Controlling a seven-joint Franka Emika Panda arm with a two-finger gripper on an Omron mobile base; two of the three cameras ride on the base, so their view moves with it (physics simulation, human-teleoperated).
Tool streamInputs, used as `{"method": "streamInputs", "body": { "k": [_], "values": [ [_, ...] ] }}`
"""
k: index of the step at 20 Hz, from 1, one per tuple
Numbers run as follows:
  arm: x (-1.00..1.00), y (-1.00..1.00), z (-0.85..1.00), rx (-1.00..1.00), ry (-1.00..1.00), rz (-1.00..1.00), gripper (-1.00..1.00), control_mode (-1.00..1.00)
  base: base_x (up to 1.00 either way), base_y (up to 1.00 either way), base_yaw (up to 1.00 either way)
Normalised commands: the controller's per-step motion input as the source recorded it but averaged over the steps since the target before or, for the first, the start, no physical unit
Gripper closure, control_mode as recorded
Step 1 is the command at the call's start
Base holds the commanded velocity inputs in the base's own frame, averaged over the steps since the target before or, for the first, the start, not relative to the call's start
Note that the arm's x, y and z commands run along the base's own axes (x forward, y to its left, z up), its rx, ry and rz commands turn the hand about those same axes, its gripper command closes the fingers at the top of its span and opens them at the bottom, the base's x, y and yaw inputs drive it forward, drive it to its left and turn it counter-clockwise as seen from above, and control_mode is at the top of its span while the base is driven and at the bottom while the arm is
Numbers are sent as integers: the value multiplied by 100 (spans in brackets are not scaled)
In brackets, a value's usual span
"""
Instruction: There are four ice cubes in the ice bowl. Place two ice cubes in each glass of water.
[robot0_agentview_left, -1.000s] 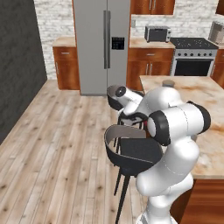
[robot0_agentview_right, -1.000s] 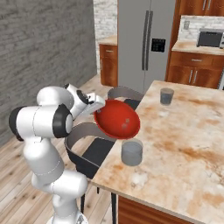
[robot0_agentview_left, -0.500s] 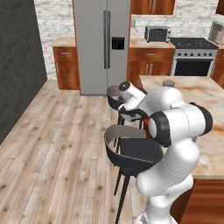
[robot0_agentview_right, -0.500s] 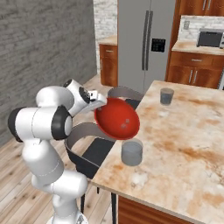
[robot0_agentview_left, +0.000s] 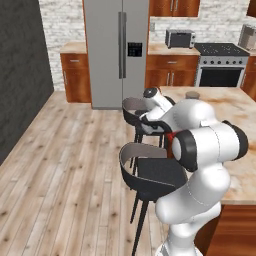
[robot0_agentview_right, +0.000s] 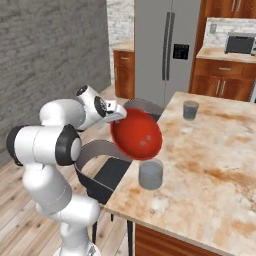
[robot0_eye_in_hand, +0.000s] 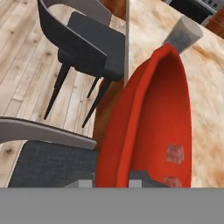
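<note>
My gripper (robot0_agentview_right: 119, 116) is shut on the rim of the red ice bowl (robot0_agentview_right: 136, 134) and holds it tipped steeply on its side over the counter's edge. Two pale ice cubes (robot0_agentview_right: 145, 142) cling to the bowl's inner wall. One glass of water (robot0_agentview_right: 150, 174) stands just below the bowl's lower rim, and the other glass (robot0_agentview_right: 190, 109) stands farther back on the counter. In the hand view the gripper (robot0_eye_in_hand: 113, 181) pinches the bowl's rim (robot0_eye_in_hand: 131, 109), two ice cubes (robot0_eye_in_hand: 175, 154) lie inside, and a grey glass (robot0_eye_in_hand: 183, 35) stands beyond the bowl's far end.
The marble counter (robot0_agentview_right: 210, 165) stretches right of the bowl. Two dark stools (robot0_agentview_right: 107, 172) stand along its edge beside my arm, also seen as the stools (robot0_agentview_left: 150, 172). A steel fridge (robot0_agentview_left: 117, 52) and wooden cabinets line the back wall.
The bowl has tipped further on its side, so its inside now faces the right base camera. The hand has risen slightly.
</note>
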Motion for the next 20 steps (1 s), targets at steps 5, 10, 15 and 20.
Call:
{"method": "streamInputs", "body": {
  "k": [5,10,15,20],
  "values": [
    [7,-15,16,2,0,-6,100,-100,0,0,0],
    [11,-24,-1,3,0,-3,100,-100,0,0,0],
    [15,-15,0,2,0,-4,100,-100,0,0,0],
    [10,3,27,1,0,-3,100,-100,0,0,0]
  ]
}}
